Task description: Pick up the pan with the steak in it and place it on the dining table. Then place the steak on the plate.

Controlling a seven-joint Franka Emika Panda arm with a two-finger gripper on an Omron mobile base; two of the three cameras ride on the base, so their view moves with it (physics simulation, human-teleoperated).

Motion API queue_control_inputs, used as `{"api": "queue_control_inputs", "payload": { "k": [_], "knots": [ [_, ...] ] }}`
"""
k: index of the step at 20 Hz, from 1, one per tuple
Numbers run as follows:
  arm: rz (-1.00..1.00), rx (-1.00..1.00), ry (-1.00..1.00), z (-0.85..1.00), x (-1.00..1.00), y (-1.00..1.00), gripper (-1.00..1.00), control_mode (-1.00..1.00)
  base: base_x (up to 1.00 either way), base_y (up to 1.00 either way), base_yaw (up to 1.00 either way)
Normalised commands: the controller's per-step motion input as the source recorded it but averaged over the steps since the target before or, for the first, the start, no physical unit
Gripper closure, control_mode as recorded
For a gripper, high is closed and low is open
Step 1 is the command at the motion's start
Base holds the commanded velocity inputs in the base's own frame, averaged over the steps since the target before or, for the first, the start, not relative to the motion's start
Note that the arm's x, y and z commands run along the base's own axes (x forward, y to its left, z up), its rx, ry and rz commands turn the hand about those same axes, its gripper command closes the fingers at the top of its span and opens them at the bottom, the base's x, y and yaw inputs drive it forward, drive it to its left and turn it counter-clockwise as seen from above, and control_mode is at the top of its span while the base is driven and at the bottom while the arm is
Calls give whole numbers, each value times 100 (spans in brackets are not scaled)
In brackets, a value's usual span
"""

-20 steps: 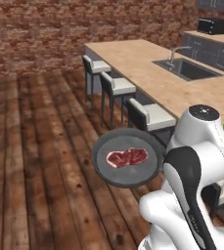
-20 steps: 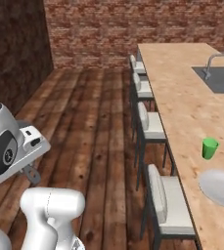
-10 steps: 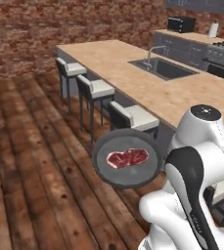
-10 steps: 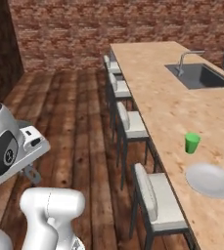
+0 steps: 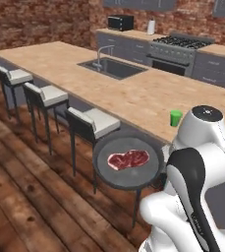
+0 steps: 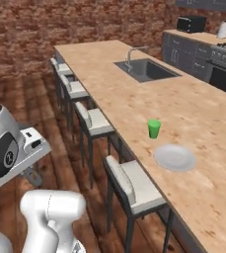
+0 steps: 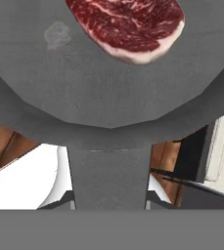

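Gripper (image 7: pixel 109 207) clamped on handle of frying pan (image 5: pixel 128 162), pan held level in air over floor next to a bar stool (image 5: pixel 95 123), beside near edge of dining table (image 5: pixel 60 61). Steak (image 5: pixel 128 159) lies in pan middle. Plate (image 6: pixel 174 157) on table w/ green cup (image 6: pixel 154 128) just beside.

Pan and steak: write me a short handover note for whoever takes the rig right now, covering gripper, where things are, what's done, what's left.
Gripper: shut on the pan by its handle, carrying it in the air.
Steak: lies in the pan, roughly centred.
Pan: held level over the floor beside the stools, short of the dining table.
Plate: on the dining table near its stool-side edge, next to a green cup, nothing on it.
Done: pan picked up with the steak inside.
Left: set the pan on the dining table, then move the steak onto the plate.
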Motion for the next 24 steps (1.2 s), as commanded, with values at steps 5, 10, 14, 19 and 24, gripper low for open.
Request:
{"api": "queue_control_inputs", "payload": {
  "k": [5, 10, 14, 19, 24],
  "knots": [
    [0, 0, 0, 0, 0, 0, 100, 100, 4, -4, -48],
    [0, 0, 0, 0, 0, 0, 100, 100, 5, -7, -48],
    [0, 0, 0, 0, 0, 0, 100, 100, 6, -12, -47],
    [0, 0, 0, 0, 0, 0, 100, 100, 7, -9, -47],
    [0, 0, 0, 0, 0, 0, 100, 100, 7, -8, -46]
  ]
}}
